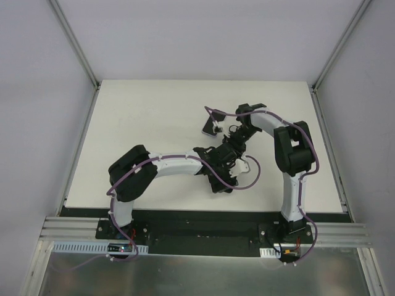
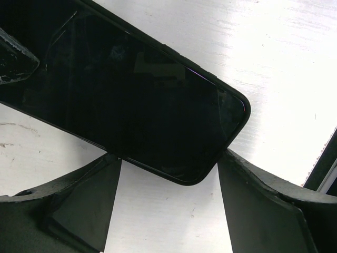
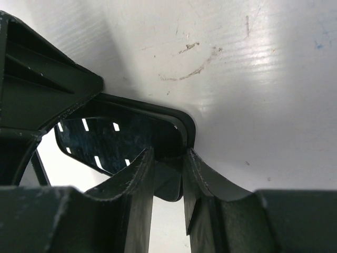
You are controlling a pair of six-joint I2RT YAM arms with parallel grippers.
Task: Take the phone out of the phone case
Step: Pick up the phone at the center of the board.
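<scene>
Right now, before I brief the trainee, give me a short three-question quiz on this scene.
1. True or false: the left gripper and right gripper work at opposite ends of the white table.
2. The right gripper's fingers flank which part of the black rimmed phone case? A a rounded corner; B the middle of a long side; C nothing.
3. Which surface of the glossy black phone faces the left wrist camera?
Key: 1 false, they meet mid-table; 2 A; 3 its screen.
</scene>
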